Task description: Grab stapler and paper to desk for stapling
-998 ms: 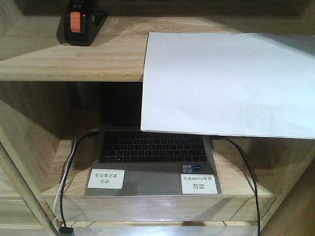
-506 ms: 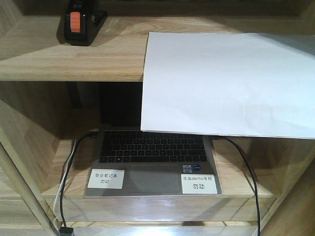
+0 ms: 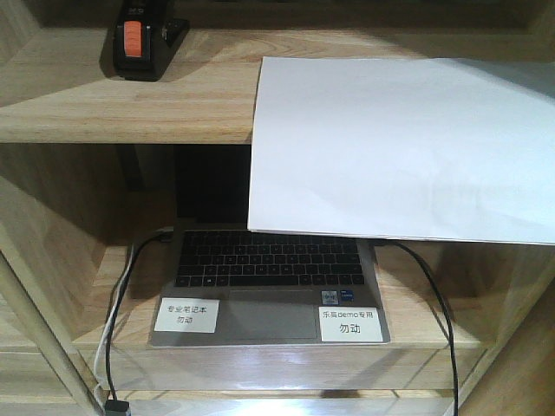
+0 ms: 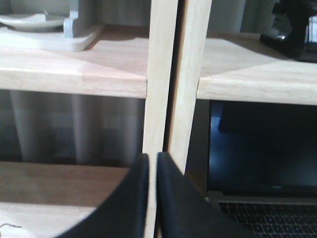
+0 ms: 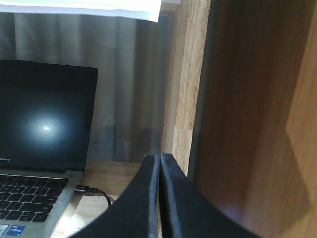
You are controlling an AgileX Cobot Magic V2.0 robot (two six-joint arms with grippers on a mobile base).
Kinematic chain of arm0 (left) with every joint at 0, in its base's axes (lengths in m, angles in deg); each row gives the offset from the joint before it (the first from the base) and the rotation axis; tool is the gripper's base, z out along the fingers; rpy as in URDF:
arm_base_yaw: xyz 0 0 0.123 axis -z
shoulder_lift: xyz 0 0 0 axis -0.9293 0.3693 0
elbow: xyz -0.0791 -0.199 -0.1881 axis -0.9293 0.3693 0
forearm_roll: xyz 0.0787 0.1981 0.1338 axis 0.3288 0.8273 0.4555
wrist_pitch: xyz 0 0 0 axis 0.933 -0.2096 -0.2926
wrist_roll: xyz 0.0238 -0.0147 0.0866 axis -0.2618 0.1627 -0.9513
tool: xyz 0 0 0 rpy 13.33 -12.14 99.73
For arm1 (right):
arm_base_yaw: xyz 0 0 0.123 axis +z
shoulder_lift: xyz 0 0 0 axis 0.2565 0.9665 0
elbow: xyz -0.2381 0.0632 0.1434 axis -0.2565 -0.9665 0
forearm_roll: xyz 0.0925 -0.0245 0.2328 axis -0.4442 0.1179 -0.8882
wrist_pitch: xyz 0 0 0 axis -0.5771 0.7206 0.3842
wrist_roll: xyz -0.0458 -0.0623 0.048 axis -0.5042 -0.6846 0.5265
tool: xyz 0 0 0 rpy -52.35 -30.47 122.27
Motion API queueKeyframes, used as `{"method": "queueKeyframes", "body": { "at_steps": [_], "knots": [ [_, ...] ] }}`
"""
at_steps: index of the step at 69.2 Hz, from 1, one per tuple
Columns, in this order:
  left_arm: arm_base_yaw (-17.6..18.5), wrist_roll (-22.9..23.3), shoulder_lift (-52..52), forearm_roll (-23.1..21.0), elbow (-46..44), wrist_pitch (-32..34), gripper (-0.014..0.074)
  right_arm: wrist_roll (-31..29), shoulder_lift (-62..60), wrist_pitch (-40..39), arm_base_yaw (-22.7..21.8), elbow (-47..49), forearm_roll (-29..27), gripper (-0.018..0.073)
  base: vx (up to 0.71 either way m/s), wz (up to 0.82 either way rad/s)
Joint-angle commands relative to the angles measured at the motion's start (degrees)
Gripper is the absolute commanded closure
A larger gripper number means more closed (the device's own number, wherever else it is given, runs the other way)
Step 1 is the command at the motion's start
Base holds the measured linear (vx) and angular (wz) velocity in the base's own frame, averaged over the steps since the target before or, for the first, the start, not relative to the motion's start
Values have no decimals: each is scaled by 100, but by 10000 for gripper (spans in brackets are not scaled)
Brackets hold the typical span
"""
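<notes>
Not started: stapler (image 3: pixel 139 39), paper (image 3: pixel 408 147) on far shelf (image 3: pixel 130 108); left gripper (image 4: pixel 152 163), right gripper (image 5: pixel 160 163) pinched together, empty

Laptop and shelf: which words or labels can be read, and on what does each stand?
"专业笔记本 勿动": left white label on the laptop.
"乐聚demo专用 勿动": right white label on it.
"CORE": blue sticker on the laptop.
Print on the stapler: too blurred to read.
</notes>
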Motion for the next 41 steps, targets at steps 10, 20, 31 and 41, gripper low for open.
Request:
{"method": "queueKeyframes", "body": {
  "at_steps": [10,20,31,41],
  "knots": [
    [23,12,101,-47,-200,420,272,7,-54,-440,-27,-30,14,569,0,0],
    [23,12,101,-47,-200,459,121,7,-54,-440,-27,-30,14,569,0,0],
    [23,27,101,-47,-200,428,90,7,-54,-440,-27,-30,14,569,0,0],
    [23,27,101,-47,-200,512,94,7,-54,-440,-27,-30,14,569,0,0]
  ]
}}
